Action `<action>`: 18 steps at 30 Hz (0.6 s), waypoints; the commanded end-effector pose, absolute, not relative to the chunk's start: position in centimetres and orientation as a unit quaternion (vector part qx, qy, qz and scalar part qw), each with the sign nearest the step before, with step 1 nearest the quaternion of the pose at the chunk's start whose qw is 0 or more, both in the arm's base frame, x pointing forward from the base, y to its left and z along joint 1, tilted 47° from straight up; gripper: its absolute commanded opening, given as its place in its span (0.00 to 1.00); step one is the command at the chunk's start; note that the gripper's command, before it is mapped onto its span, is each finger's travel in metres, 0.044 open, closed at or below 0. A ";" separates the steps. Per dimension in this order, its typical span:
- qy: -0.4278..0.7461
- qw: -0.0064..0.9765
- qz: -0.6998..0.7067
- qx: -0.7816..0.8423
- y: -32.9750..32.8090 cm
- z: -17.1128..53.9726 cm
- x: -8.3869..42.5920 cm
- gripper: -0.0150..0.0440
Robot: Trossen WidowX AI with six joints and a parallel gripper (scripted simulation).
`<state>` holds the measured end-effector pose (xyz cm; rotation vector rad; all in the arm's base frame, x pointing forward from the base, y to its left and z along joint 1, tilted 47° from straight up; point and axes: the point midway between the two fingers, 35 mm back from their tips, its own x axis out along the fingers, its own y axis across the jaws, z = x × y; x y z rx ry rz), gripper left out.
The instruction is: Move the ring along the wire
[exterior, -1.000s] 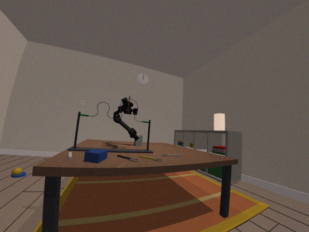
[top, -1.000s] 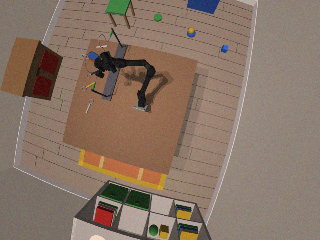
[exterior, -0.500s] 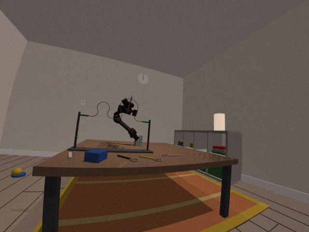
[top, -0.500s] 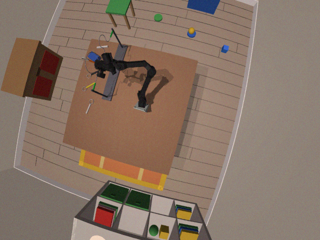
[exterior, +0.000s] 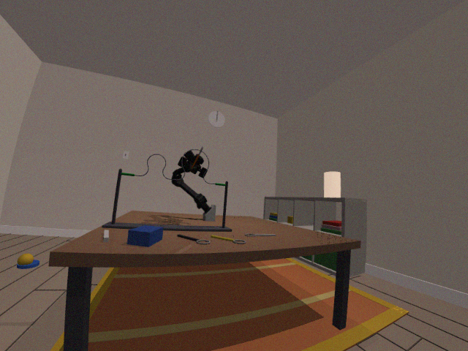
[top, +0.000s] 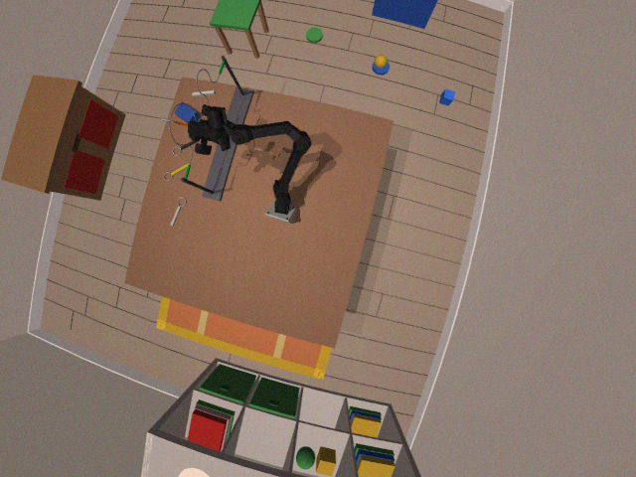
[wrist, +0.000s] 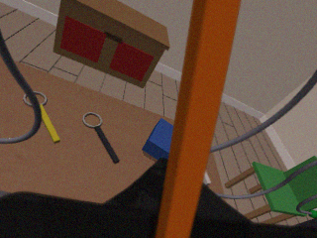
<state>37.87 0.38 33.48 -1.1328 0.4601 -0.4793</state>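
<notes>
"Top view: the gripper (top: 190,128) (exterior: 193,165) (wrist: 167,166) is out by the left edge of the counter (top: 256,256) (exterior: 204,257) (wrist: 69,169), below its upper-left corner. What's it got?"

"The orange handle (top: 180,123) (exterior: 195,162) (wrist: 203,99). Fingers nearly closed, pinching it. From outside, the ring (top: 167,119) (exterior: 201,150) shows almost face-on, up at the crest of the wire's (top: 170,134) (exterior: 208,162) (wrist: 267,124) big arch."

"Is the wire through it?"

"Looks that way, but it's too small to swear to, and I can't tell whether they touch."

"So we're mid-carry, I'd say, between the two posts (top: 233,75) (exterior: 116,198)."

"Yes. Next it should follow the bend down towards whichever post is the goal; I can't tell which from here. The ring needs turning as the wire turns, with the grey kept near its middle."

"And the hand?"

"Clear of the grey too. A late twist could make the rim brush it. No letting go until the ring hangs on the far green part (top: 222,67) (exterior: 127,174)... or the other one (top: 187,171) (exterior: 220,184)."
</notes>
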 end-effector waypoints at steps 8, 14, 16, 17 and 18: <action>0.207 0.753 -0.232 -0.581 0.1 33.7 37.7 0.00; 0.200 0.730 -0.236 -0.610 0.1 34.0 37.7 0.00; 0.196 0.724 -0.235 -0.619 0.0 34.1 37.8 0.00; 0.190 0.721 -0.232 -0.624 -0.1 34.1 37.9 0.00; 0.184 0.719 -0.228 -0.630 -0.2 34.1 38.1 0.00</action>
